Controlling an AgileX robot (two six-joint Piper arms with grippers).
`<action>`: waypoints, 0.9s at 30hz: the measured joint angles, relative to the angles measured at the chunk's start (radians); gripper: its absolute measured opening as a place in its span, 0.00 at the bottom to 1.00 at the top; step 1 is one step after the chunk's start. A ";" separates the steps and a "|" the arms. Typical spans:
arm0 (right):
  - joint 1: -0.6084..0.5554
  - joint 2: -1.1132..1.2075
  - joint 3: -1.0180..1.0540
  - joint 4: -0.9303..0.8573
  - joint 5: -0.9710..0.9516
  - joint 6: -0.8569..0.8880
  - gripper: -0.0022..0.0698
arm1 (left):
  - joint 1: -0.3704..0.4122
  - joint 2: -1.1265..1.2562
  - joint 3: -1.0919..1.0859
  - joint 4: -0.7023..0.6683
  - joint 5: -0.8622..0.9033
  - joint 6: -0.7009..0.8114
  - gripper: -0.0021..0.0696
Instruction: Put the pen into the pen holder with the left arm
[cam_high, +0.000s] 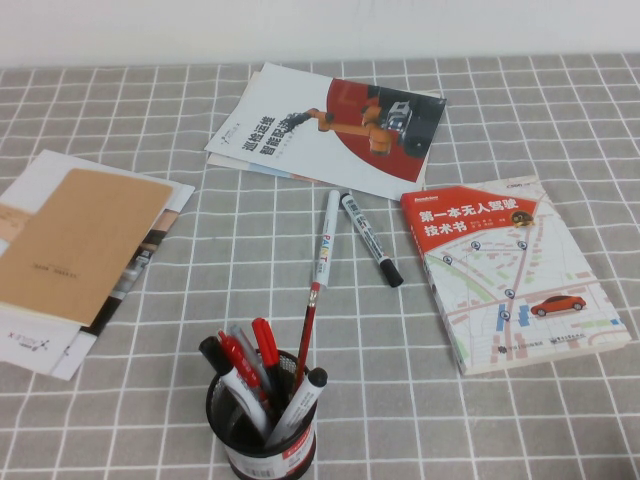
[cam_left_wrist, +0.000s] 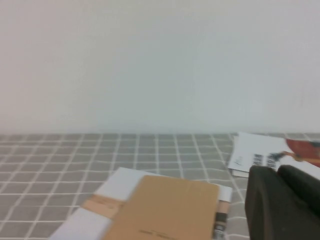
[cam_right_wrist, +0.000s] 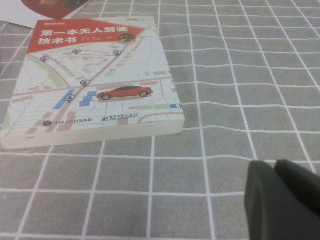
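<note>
A pen (cam_high: 370, 238), a white marker with a black cap and black end, lies on the checked cloth at mid-table, next to an all-white marker (cam_high: 328, 236). The black mesh pen holder (cam_high: 262, 430) stands at the near edge. It holds a like black-capped marker (cam_high: 298, 402), red pens and a thin red pencil (cam_high: 307, 332). Only a bit of my right arm shows in the high view, at the bottom right corner. My left gripper (cam_left_wrist: 276, 171) is shut and empty, above the table's left side near the brown notebook. My right gripper (cam_right_wrist: 274, 165) is shut and empty over bare cloth, near the map book.
A brown-covered notebook on white papers (cam_high: 80, 250) lies at the left, also in the left wrist view (cam_left_wrist: 165, 210). A booklet with a robot picture (cam_high: 330, 125) lies at the back. A red-and-white map book (cam_high: 510, 270) lies at the right, also in the right wrist view (cam_right_wrist: 95, 85).
</note>
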 joint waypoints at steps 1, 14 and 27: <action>0.000 0.000 0.000 0.000 0.000 0.000 0.01 | 0.010 -0.013 0.011 -0.003 -0.002 0.008 0.03; 0.000 0.000 0.000 0.002 0.000 0.000 0.01 | 0.025 -0.029 0.161 0.000 0.035 -0.053 0.03; 0.000 0.000 0.000 0.002 0.000 0.000 0.01 | 0.021 -0.029 0.161 0.084 0.213 -0.115 0.03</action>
